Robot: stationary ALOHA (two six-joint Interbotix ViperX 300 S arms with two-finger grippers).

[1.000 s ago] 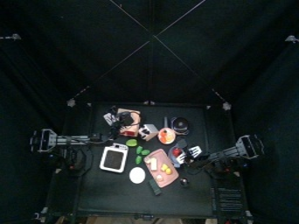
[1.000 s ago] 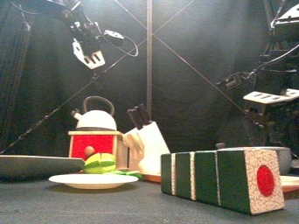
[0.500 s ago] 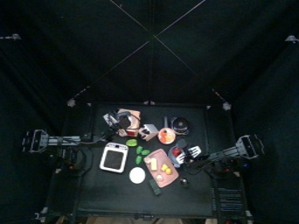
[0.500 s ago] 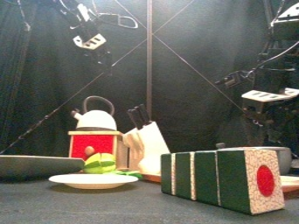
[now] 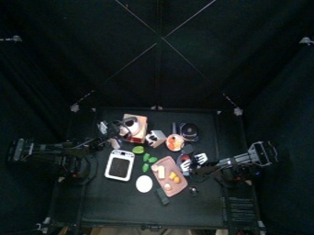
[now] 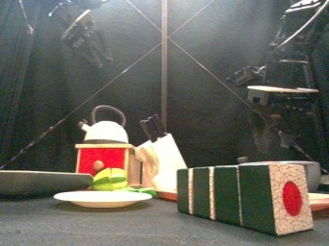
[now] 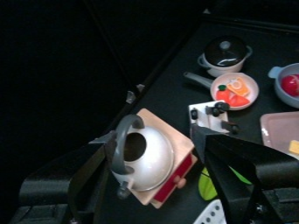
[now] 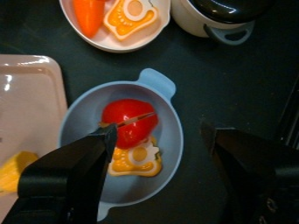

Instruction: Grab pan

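The pot (image 5: pixel 186 128) is small, round and pale, with a dark lid, and stands at the back right of the table. It also shows far ahead in the left wrist view (image 7: pixel 225 52) and at the edge of the right wrist view (image 8: pixel 222 10). My left gripper (image 5: pixel 110 138) is open and hangs above the white kettle (image 7: pixel 146 159), well away from the pot (image 7: pixel 162 164). My right gripper (image 5: pixel 200 163) is open above a blue-grey bowl (image 8: pixel 122 144) of toy tomato and egg, a short way from the pot (image 8: pixel 158 144).
A frying pan of orange toy food (image 7: pixel 237 89) and a knife block (image 7: pixel 211 112) stand between the kettle and the pot. A white tray (image 5: pixel 120 165) and a pink board (image 5: pixel 172 174) lie at the front. A green block (image 6: pixel 244 197) stands at the front edge.
The left arm has drawn back to the left. In the front view both grippers have risen, and the right one has shifted left.
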